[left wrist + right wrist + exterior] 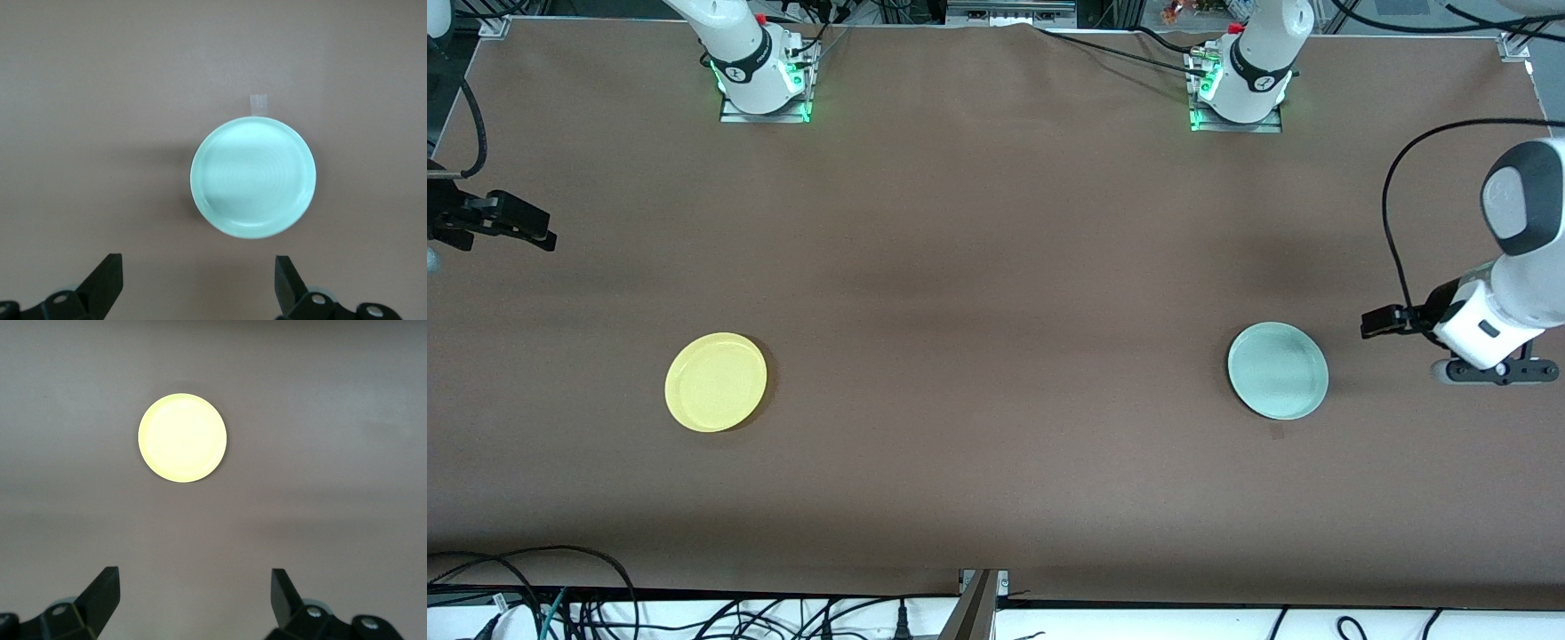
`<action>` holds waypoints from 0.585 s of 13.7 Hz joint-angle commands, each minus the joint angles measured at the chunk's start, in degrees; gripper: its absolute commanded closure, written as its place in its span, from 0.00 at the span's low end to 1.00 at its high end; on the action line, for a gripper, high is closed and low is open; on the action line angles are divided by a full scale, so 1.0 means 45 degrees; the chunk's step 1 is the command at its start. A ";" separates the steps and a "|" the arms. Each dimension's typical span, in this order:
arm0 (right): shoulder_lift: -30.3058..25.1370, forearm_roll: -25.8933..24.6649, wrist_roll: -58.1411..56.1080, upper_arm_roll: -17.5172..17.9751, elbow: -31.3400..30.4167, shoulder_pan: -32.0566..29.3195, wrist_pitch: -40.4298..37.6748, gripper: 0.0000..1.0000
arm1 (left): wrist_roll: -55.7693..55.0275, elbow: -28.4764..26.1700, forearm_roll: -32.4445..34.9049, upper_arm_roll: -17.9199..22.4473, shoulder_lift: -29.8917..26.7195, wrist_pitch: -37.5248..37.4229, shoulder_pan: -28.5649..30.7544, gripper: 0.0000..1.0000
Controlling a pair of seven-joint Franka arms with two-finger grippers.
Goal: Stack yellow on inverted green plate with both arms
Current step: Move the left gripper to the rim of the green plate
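The round, shallow, bright yellow plastic plate (716, 382) lies rim up on the brown-covered desk (996, 267), toward the right arm's end. The round, shallow, pale mint-green plate (1278, 371) lies toward the left arm's end, also with its hollow side up, well apart from the yellow one; both sit about equally near the front camera. A small pale strip of tape (259, 104) is stuck to the desk just beside the green plate's rim; no writing can be read on it or on either plate.

The left arm's black two-finger end effector (1371, 324) hangs in the air near the green plate, at the left arm's end of the desk. In the left wrist view its fingers (107, 283) stand spread wide with nothing between them. The right arm's black end effector (538, 233) hangs over the desk's edge at the right arm's end, well away from the yellow plate. Its fingers (103, 597) are likewise spread and empty.
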 commanded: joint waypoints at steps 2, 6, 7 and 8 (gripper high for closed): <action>0.0100 -0.0121 -0.0024 0.0041 0.0294 -0.0040 -0.0226 0.00 | -0.0209 0.0073 0.0217 -0.0055 0.0808 0.0928 -0.0062 0.00; 0.0100 -0.0121 -0.0043 0.0041 0.0294 -0.0040 -0.0226 0.00 | -0.0249 -0.0005 0.0119 -0.0055 0.1920 0.2469 -0.0062 0.00; 0.0100 -0.0102 -0.0044 0.0041 0.0294 -0.0040 -0.0207 0.00 | -0.0249 -0.0005 0.0100 -0.0055 0.2233 0.2899 -0.0062 0.00; 0.0100 -0.0102 -0.0044 0.0041 0.0294 -0.0040 -0.0226 0.00 | -0.0230 -0.0005 0.0100 -0.0055 0.2526 0.3232 -0.0062 0.00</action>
